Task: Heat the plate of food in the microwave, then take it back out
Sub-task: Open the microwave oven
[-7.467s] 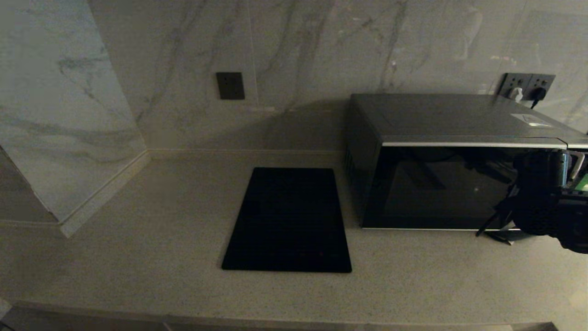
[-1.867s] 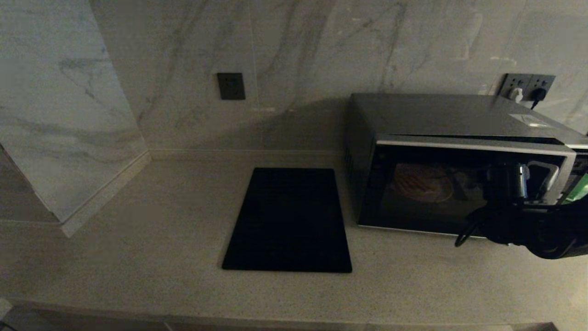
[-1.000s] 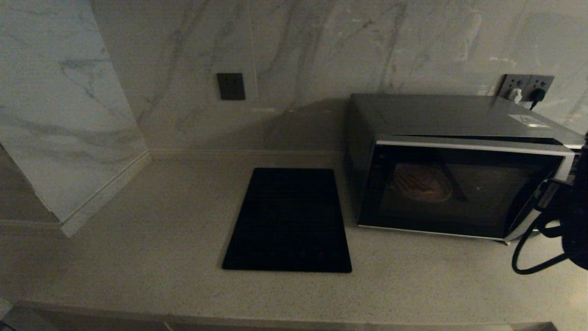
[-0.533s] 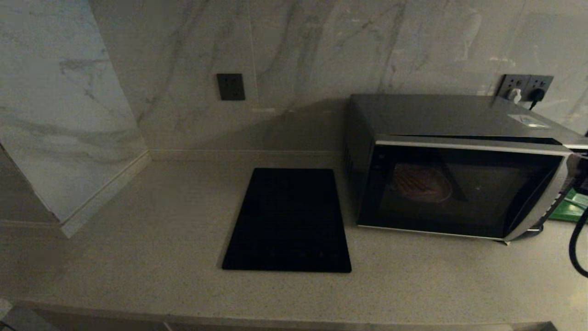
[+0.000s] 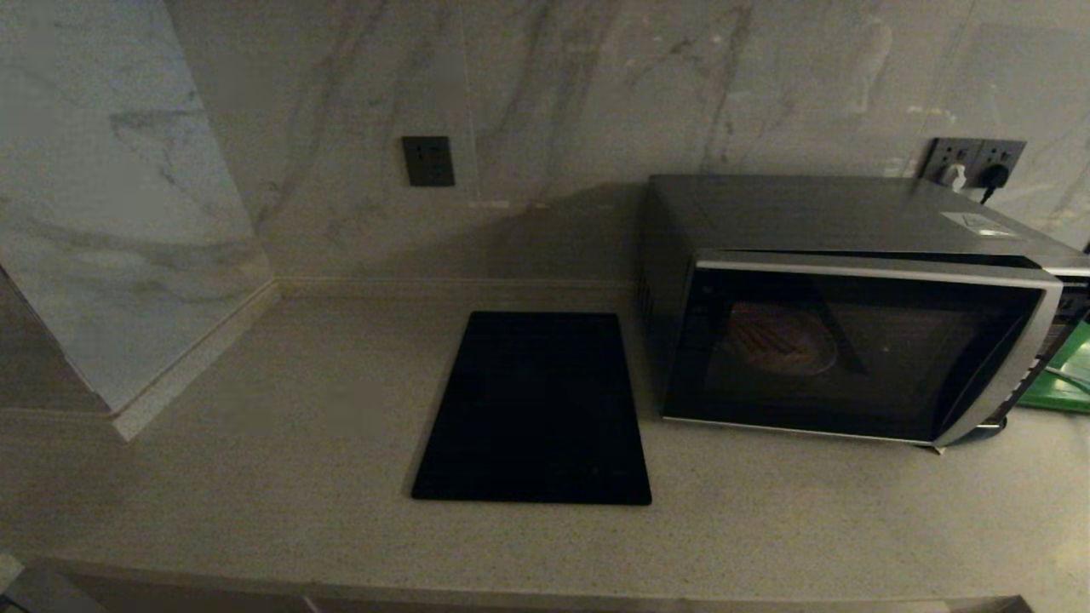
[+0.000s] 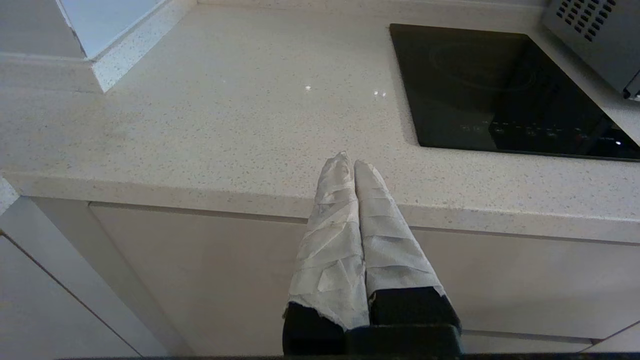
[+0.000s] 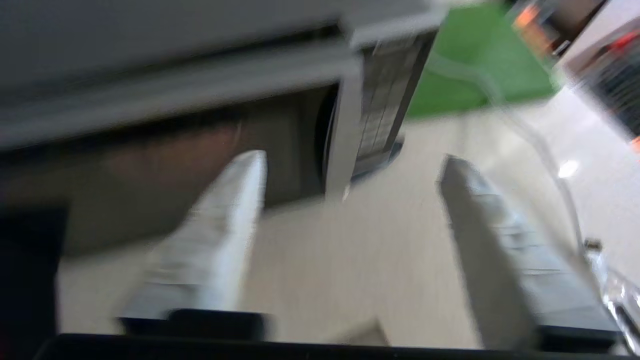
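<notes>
plate of food (image 5: pixel 782 344) sits inside the microwave (image 5: pixel 851 298), seen dimly through the black glass door, which stands slightly ajar at its handle side. right gripper (image 7: pixel 352 180) out in front of the microwave's button-panel corner, over the countertop (image 5: pixel 255 443), tape-wrapped fingers (image 7: pixel 220 240) spread apart with nothing between them; green board (image 5: pixel 1060 379) beyond the fingertips beside the microwave. left gripper (image 6: pixel 348 162) parked low at the counter's front edge, fingers pressed together, empty; black cooktop (image 5: pixel 536 409) ahead of its fingertips and off to one side, just beside the microwave
</notes>
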{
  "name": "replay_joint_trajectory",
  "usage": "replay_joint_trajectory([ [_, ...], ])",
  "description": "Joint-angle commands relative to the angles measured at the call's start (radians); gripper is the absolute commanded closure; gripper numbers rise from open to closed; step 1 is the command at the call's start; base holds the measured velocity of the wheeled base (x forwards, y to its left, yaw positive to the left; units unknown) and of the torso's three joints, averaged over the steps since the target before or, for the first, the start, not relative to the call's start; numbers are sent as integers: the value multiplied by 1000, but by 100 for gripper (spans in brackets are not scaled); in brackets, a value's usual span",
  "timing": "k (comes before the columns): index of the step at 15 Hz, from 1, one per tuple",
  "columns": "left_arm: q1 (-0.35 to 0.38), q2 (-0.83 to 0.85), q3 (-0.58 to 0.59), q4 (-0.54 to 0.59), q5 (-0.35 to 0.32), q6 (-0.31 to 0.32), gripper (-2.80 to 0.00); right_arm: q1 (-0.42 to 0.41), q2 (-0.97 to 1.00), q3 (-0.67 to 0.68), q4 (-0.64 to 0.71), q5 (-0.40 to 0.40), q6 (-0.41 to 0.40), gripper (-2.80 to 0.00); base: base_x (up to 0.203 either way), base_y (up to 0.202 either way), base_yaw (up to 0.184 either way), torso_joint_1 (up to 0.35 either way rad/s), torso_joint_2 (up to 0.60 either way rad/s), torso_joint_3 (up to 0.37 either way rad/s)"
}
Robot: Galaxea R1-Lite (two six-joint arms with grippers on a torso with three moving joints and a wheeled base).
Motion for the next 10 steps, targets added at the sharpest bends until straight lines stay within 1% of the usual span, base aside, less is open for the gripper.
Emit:
replay_joint_trajectory([
  [1, 0, 2, 0, 0, 0, -1, 0, -22, 11, -34, 57, 56, 1, 0, 0, 0, 0, 0, 0, 0],
  [5, 0, 0, 0, 0, 0, -1, 0, -33, 23, -72, 114, 120, 1, 0, 0, 0, 0, 0, 0, 0],
  [7, 0, 2, 0, 0, 0, -1, 0, -44, 35, -122, 183, 165, 1, 0, 0, 0, 0, 0, 0, 0],
  [8, 0, 1, 0, 0, 0, -1, 0, -50, 41, -142, 209, 179, 1, 0, 0, 0, 0, 0, 0, 0],
  [10, 0, 1, 0, 0, 0, -1, 0, -53, 52, -158, 215, 181, 1, 0, 0, 0, 0, 0, 0, 0],
])
